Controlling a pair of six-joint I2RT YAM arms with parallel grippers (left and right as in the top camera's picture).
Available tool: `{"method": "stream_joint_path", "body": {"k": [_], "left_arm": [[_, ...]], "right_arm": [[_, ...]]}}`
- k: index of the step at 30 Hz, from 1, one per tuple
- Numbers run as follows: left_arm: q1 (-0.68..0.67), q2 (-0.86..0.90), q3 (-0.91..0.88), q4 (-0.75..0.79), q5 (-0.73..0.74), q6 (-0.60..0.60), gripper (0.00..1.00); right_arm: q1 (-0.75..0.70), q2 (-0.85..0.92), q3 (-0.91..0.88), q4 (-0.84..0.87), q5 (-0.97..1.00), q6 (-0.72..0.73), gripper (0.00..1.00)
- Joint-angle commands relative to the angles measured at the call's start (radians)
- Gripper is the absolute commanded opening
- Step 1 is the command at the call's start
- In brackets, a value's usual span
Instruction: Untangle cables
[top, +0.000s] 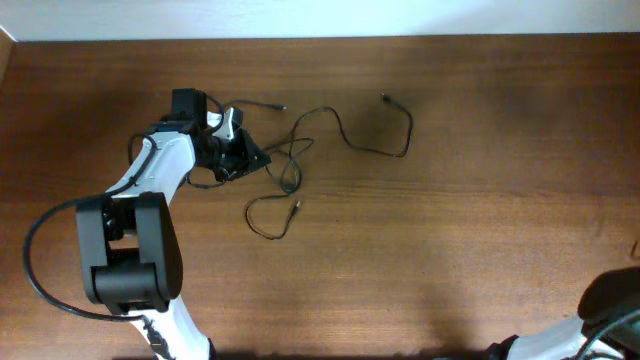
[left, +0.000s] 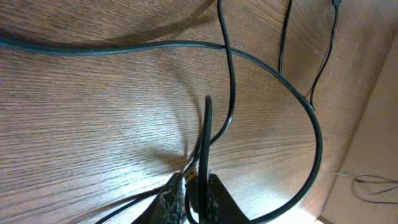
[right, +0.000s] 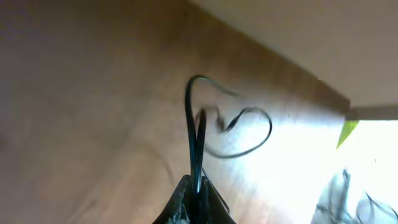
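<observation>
- Several cables (top: 288, 165) lie tangled on the tabletop (top: 480, 200), left of centre, with strands crossing each other.
- Left fingers (left: 217, 202) are slightly open at the tangle's left edge.
- Right fingers (right: 180, 202) are pressed on a blurred black cord loop (right: 188, 118); I cannot tell whether it joins the tangle.

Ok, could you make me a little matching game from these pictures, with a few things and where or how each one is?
Things:
1 left fingers
2 right arm
3 cables
4 table

States:
A brown wood
B slightly open
C bottom right corner of the overhead view
D thin, black, looped across the tabletop

Pairs: 1-B, 2-C, 3-D, 4-A
</observation>
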Motion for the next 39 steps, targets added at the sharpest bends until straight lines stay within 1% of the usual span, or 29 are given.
{"method": "stream_joint_path", "body": {"k": [1,3,7,8,9,10,17,18,20,22,23,24,26,27,28,29,30,34,36,39], "left_arm": [[0.004,0.011,-0.003,0.002,-0.007,-0.01,0.14],[0.004,0.011,-0.003,0.002,-0.007,-0.01,0.15],[0.004,0.011,-0.003,0.002,-0.008,-0.01,0.15],[0.004,0.011,-0.003,0.002,-0.008,-0.01,0.15],[0.004,0.011,-0.003,0.002,-0.008,-0.01,0.15],[0.004,0.011,-0.003,0.002,-0.008,-0.01,0.15],[0.004,0.011,-0.003,0.002,-0.008,-0.01,0.16],[0.004,0.011,-0.003,0.002,-0.008,-0.01,0.16],[0.004,0.011,-0.003,0.002,-0.008,-0.01,0.16],[0.004,0.011,-0.003,0.002,-0.008,-0.01,0.16],[0.004,0.011,-0.003,0.002,-0.008,-0.01,0.16],[0.004,0.011,-0.003,0.002,-0.008,-0.01,0.16],[0.004,0.011,-0.003,0.002,-0.008,-0.01,0.14],[0.004,0.011,-0.003,0.002,-0.008,-0.01,0.08],[0.004,0.011,-0.003,0.002,-0.008,-0.01,0.0],[0.004,0.011,-0.003,0.002,-0.008,-0.01,0.0],[0.004,0.011,-0.003,0.002,-0.007,-0.01,0.0],[0.004,0.011,-0.003,0.005,-0.007,-0.01,0.0],[0.004,0.011,-0.003,0.005,-0.008,-0.01,0.0],[0.004,0.011,-0.003,0.005,-0.008,-0.01,0.0]], "right_arm": [[-0.014,0.056,-0.095,0.048,-0.029,0.011,0.04],[-0.005,0.084,-0.154,0.095,-0.078,0.01,0.04],[0.012,0.15,-0.18,0.146,-0.164,0.009,0.04],[0.014,0.16,-0.18,0.152,-0.171,-0.004,0.07],[0.019,0.174,-0.18,0.165,-0.187,-0.032,0.12],[0.022,0.182,-0.18,0.172,-0.202,-0.046,0.13],[0.07,0.195,-0.18,0.238,-0.226,-0.047,0.12],[0.076,0.195,-0.18,0.241,-0.226,-0.047,0.14],[0.107,0.195,-0.18,0.238,-0.227,-0.047,0.45],[0.135,0.195,-0.181,0.204,-0.227,-0.047,0.63],[0.149,0.195,-0.185,0.192,-0.233,-0.049,0.7],[0.183,0.195,-0.212,0.197,-0.326,-0.136,0.74],[0.216,0.195,-0.248,0.217,-0.419,-0.182,0.77],[0.25,0.195,-0.289,0.223,-0.488,-0.182,0.81],[0.275,0.195,-0.323,0.221,-0.542,-0.182,0.82],[0.302,0.195,-0.364,0.225,-0.592,-0.182,0.83],[0.33,0.195,-0.406,0.232,-0.631,-0.182,0.86],[0.454,0.195,-0.539,0.301,-0.797,-0.182,0.88],[0.542,0.195,-0.582,0.329,-0.829,-0.181,0.88],[0.668,0.195,-0.595,0.347,-0.829,-0.181,0.89]]}}
